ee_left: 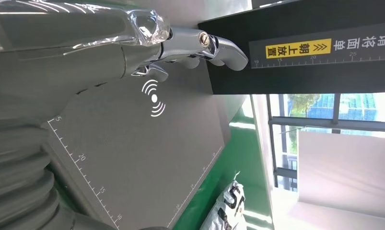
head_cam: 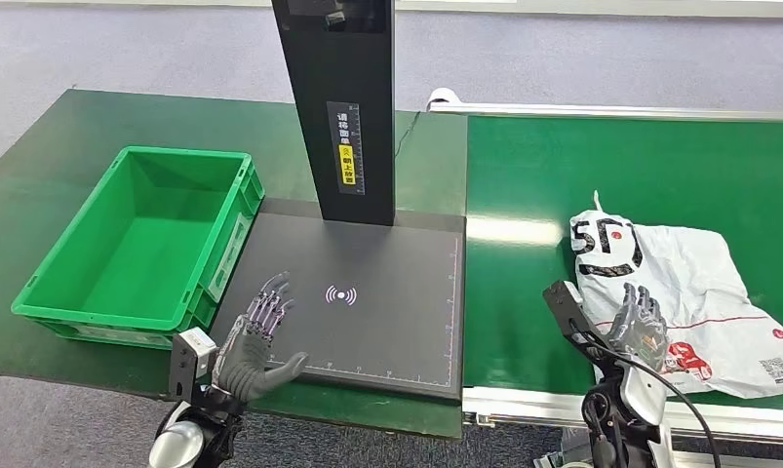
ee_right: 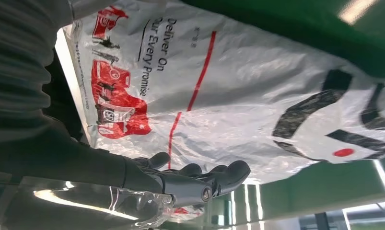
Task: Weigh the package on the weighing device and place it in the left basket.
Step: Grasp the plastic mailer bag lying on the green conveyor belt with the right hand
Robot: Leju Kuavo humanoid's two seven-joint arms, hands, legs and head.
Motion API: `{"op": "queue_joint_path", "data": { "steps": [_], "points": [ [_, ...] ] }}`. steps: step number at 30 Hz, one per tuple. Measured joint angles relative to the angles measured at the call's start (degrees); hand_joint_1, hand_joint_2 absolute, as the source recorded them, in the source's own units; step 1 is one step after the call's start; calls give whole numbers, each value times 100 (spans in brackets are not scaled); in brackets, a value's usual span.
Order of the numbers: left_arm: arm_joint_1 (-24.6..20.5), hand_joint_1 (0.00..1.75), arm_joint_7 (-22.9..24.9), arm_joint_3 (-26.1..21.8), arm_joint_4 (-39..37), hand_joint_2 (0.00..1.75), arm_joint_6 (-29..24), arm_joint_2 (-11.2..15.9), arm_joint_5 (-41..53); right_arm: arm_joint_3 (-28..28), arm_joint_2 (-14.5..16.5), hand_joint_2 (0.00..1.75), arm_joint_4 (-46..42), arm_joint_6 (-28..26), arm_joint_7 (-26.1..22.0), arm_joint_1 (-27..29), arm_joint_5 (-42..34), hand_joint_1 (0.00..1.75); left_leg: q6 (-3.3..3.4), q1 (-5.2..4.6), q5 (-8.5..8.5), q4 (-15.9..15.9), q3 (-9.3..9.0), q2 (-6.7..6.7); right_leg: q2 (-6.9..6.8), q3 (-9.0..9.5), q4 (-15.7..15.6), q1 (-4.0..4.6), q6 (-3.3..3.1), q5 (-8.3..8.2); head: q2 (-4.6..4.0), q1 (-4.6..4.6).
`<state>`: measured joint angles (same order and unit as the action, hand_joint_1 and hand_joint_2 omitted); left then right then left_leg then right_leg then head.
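Nearest left: left hand (head_cam: 259, 343), fingers spread, empty, over near-left edge of weighing device (head_cam: 387, 322). Nearest right: right hand (head_cam: 639, 320), fingers loosely apart, grasping nothing, above white package (head_cam: 704, 292) printed "Deliver On Our Every Promise", lying on green belt (head_cam: 582, 175). Farther left: green basket (head_cam: 65, 292).

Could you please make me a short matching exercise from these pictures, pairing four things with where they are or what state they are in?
Things:
1. package
2. basket
3. left hand
4. right hand

Places or states:
A. open, over the scale's near left corner
B. empty, left of the scale
C. lying on the green belt
D. open, at the package's near edge

Pairs: 1-C, 2-B, 3-A, 4-D
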<state>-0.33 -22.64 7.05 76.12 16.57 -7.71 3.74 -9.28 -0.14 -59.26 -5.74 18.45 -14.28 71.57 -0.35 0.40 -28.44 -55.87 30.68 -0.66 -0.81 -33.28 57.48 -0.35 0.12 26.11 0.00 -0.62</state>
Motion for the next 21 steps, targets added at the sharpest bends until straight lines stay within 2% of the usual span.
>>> {"op": "queue_joint_path", "data": {
  "steps": [8, 16, 18, 20, 21],
  "points": [
    [21, 0, 35, -49, 33, 175, -9, -48, 34, -454, -47, 175, 71, 392, 177, -5, 56, 0, 0, 0, 0, 0, -1, -1, 0, 0, 0, 0, 0, 0, 0, 0],
    [-10, 0, 58, -63, 29, 175, -26, -75, 42, -612, -102, 175, 282, 679, 146, -17, 75, 4, 0, 0, 0, 0, -1, 0, 0, 0, 0, 0, 0, 0, 0, 0],
    [-47, 0, 69, -63, 17, 175, -26, -82, 44, -621, -121, 175, 356, 772, 118, -33, 73, 41, 0, 0, 0, 0, -1, 0, 0, 0, 0, 0, 0, 0, 0, 0],
    [-89, 0, 75, -63, -7, 175, -27, -90, 44, -634, -135, 175, 437, 861, 81, -53, 48, 125, 0, 0, 0, 0, -1, 0, 0, 1, 0, 0, 0, 0, 0, 1],
    [-105, 0, 76, -63, -18, 175, -28, -93, 44, -641, -140, 175, 477, 893, 60, -62, 27, 150, 0, 0, 0, 0, -2, 0, 0, 1, 0, 0, 0, 0, 0, 1]
  ]
}}
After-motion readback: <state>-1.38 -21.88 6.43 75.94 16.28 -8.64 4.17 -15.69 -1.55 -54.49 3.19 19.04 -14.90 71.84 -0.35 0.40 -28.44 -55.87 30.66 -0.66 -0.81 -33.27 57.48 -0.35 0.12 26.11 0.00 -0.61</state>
